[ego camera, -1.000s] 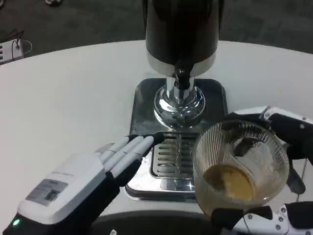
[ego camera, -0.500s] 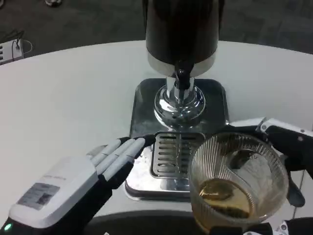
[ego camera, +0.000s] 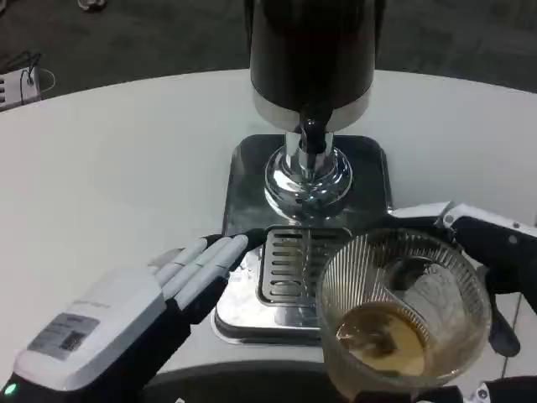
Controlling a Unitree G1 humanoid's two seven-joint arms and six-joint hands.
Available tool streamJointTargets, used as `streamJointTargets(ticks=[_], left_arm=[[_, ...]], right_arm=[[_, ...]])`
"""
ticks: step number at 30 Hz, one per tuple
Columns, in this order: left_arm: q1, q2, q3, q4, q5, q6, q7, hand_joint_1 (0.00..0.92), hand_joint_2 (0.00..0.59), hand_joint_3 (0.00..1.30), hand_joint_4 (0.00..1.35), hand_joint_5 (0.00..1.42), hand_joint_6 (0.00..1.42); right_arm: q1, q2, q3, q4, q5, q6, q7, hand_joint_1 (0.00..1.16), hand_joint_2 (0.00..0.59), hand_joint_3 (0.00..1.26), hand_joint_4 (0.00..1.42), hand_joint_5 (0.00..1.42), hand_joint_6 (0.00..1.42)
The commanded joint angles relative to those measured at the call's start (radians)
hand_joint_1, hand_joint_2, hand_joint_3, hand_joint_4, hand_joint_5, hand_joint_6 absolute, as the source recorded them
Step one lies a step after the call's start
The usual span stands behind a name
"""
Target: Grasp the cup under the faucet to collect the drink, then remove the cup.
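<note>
Clear ribbed cup point(ego camera: 404, 311), amber drink point(ego camera: 382, 342); chrome drip tray point(ego camera: 295, 273).

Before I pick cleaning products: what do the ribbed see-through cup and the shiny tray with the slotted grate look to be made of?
The ribbed see-through cup, held in the right hand, looks like clear glass or hard plastic: the amber drink shows through its fluted wall. Which of the two is unclear. The shiny tray with the slotted grate looks like polished metal, likely stainless steel, given its mirror-like reflections.

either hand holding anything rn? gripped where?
Right robot hand holds the ribbed clear cup by its side wall, amber drink inside. Left robot hand holds nothing, fingers beside the drip tray.
</note>
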Motion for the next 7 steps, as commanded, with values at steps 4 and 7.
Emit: streamJointTargets(ticks=[4, 7], left_arm=[[-0.004, 0.016, 0.004, 0.014, -0.008, -0.003, -0.020, 0.000, 0.065, 0.00, 0.00, 0.00, 0.04], [-0.007, 0.016, 0.007, 0.016, -0.011, -0.001, -0.021, 0.000, 0.065, 0.00, 0.00, 0.00, 0.04]], right_arm=[[-0.006, 0.015, 0.015, -0.022, -0.005, -0.024, -0.004, 0.88, 0.292, 1.11, 1.34, 1.42, 1.42], [-0.008, 0.017, 0.018, -0.021, -0.009, -0.022, -0.004, 0.88, 0.292, 1.11, 1.34, 1.42, 1.42]])
